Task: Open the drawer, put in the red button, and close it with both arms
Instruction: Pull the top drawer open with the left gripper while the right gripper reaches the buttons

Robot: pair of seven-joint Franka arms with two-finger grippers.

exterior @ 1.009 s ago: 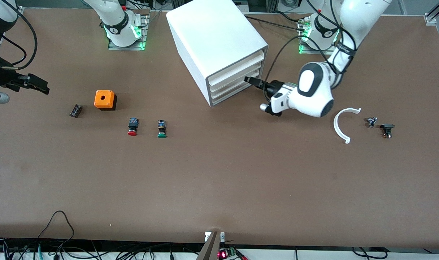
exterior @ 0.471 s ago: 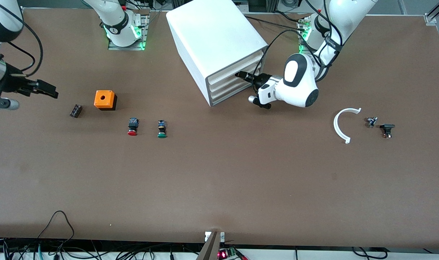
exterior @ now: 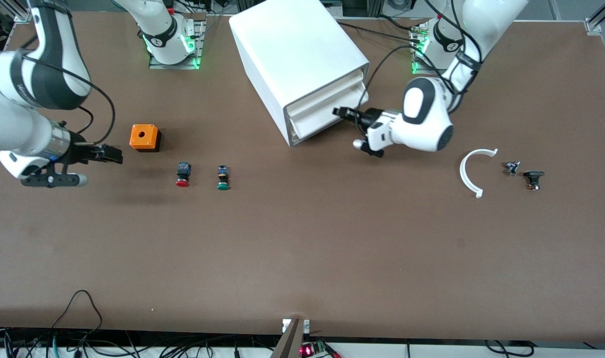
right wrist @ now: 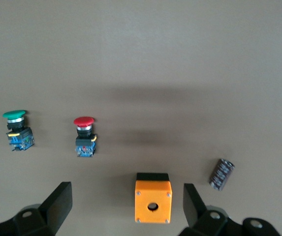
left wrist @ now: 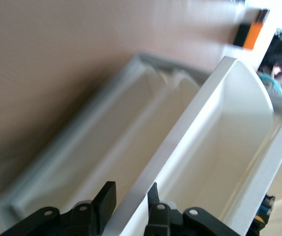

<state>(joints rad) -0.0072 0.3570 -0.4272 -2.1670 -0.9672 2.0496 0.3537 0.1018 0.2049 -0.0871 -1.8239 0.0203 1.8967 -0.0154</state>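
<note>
The drawer [exterior: 316, 110] stands pulled partway out of the white cabinet [exterior: 295, 54], and the left gripper [exterior: 343, 112] is clamped on its front lip, one finger inside the tray and one outside. The red button [exterior: 182, 174] lies on the brown table [exterior: 302, 238], nearer the front camera than the orange cube [exterior: 145, 137], with the green button [exterior: 223, 178] just beside it. The right gripper [exterior: 114, 154] hangs over the table beside the cube, fingers [right wrist: 58, 202] spread wide, nothing held.

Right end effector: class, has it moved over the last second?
Yes. The right end effector has swung in from the table's edge toward the orange cube, and now hangs open beside it.
</note>
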